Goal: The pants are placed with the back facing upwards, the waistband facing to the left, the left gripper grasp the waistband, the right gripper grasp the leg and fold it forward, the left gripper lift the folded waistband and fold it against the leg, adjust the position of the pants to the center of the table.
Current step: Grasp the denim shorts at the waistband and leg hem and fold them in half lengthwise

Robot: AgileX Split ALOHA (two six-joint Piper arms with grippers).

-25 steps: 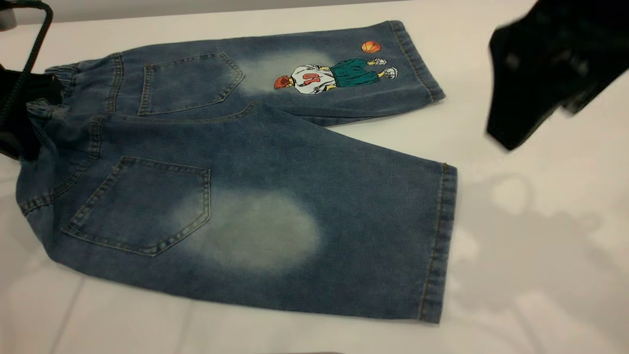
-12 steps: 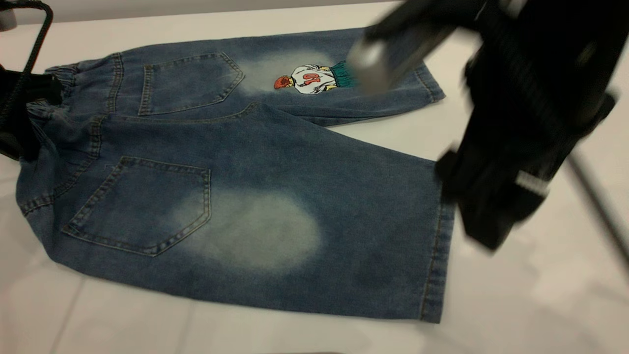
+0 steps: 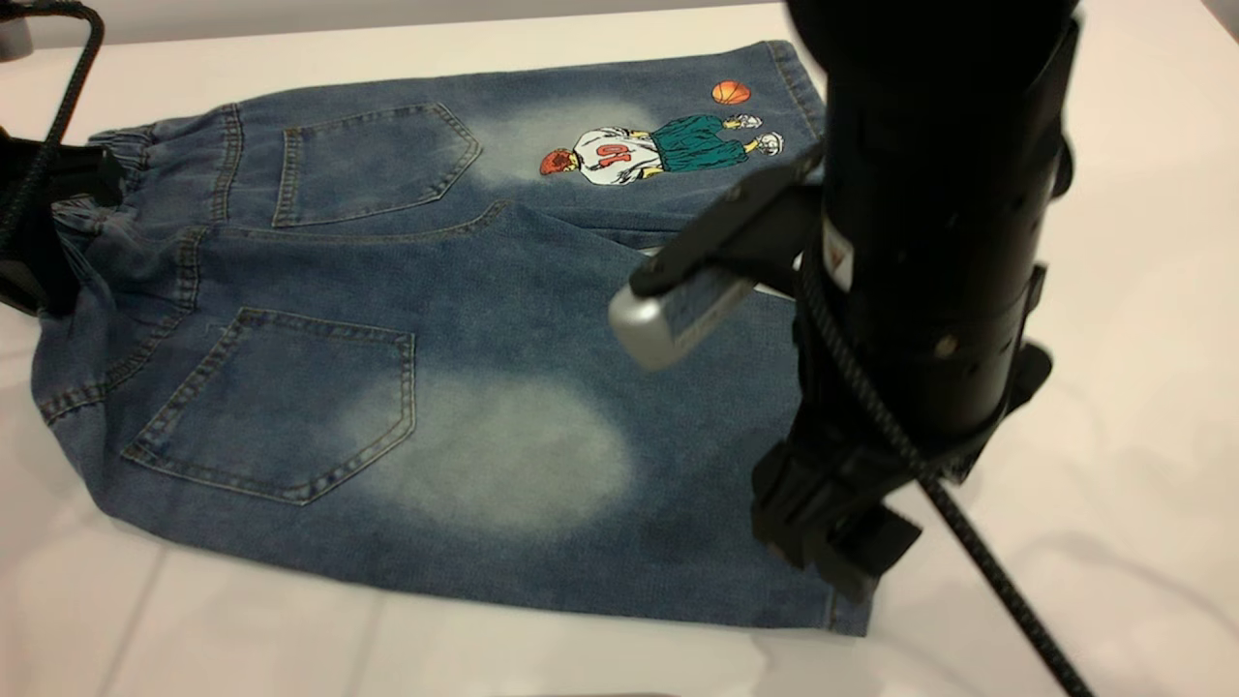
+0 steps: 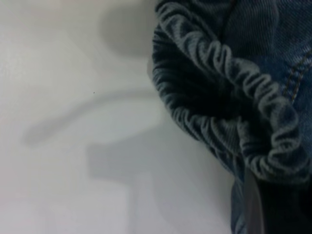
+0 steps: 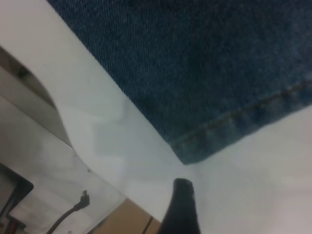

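While the pants (image 3: 465, 358) lie spread back-up on the white bench (image 3: 194, 639), the left hand (image 3: 39, 232) sits at the far left edge, right at the waistband (image 3: 106, 184). From where I stand only a black block and a braided cable (image 3: 58, 106) looping above it are visible, so I cannot tell whether this hand is closed on the cloth. Its wrist view shows the puckered elastic band (image 4: 229, 97) bunched and curled, raised a little off the pale surface, which carries soft grey shadows.

Moving rightward, two back pockets (image 3: 281, 407) face up, then a pale oval patch (image 3: 494, 455) on the near leg (image 3: 581, 436). The far leg carries the cartoon basketball player print (image 3: 658, 150) with an orange ball beside it.

At the right, the right arm (image 3: 929, 242) stands tall and black over the hem of the near leg, its wrist camera (image 3: 678, 310) jutting out to the side. The right hand (image 3: 832, 523) is down at that hem's near corner; how far its fingers are parted I cannot tell. Its wrist view shows the stitched hem corner (image 5: 195, 146) lying flat on the bench, one dark fingertip (image 5: 180, 204) just beside it, apart from the cloth. Beyond the bench edge there, a lower light surface with a thin cable (image 5: 68, 214) and a piece of brown cardboard show. The bench is glossy, with faint reflections to the right.
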